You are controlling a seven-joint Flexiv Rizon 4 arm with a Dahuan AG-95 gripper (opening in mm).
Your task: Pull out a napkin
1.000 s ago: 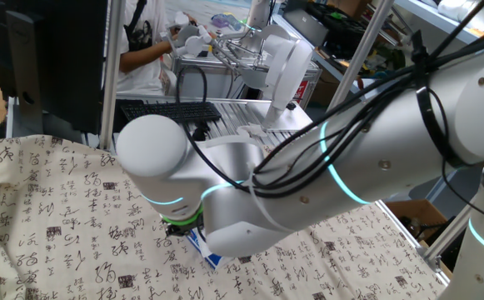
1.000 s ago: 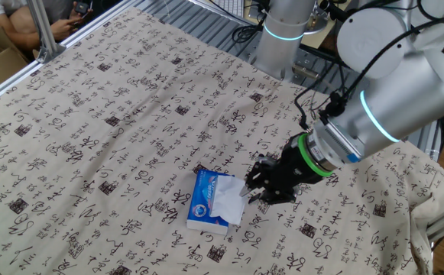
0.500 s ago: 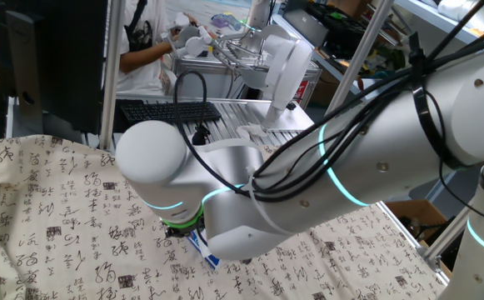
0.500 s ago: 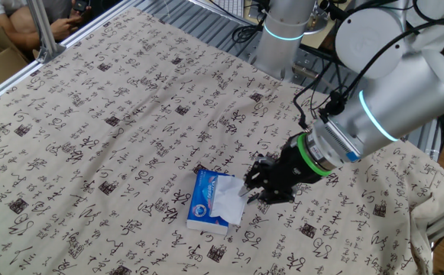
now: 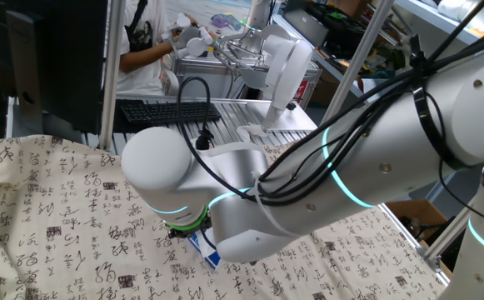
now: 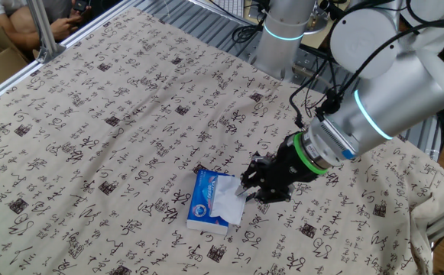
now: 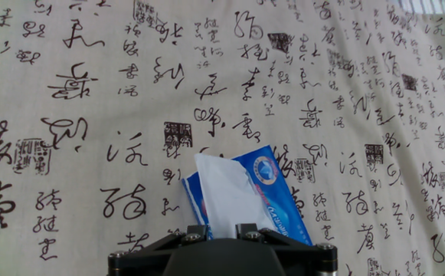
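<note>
Cloth printed with black calligraphy covers the table [image 6: 107,114], and on it lies the tissue pack [image 6: 209,200], which we take as our landmark. From the top of the pack the napkin [image 7: 228,198] sticks up, a white crumpled sheet; in the other fixed view [image 6: 227,202] it spreads over the pack's near-right part. In one fixed view only a blue corner of the pack [image 5: 202,247] peeks from under the arm.

We judge the step in hand to be the grasp and first pull. To do it well, we would pinch only the loose sheet, clear of the plastic wrapper, then draw it steadily up and away from the pack's opening, so that the light pack does not come up with it and the thin paper does not tear.

Our gripper [image 6: 246,189] sits at the pack's right edge, its tips at the napkin's border. In the hand view the napkin's lower edge disappears behind the gripper's body, between its two fingers [image 7: 194,233]. Whether they have closed on the sheet we cannot tell.
</note>
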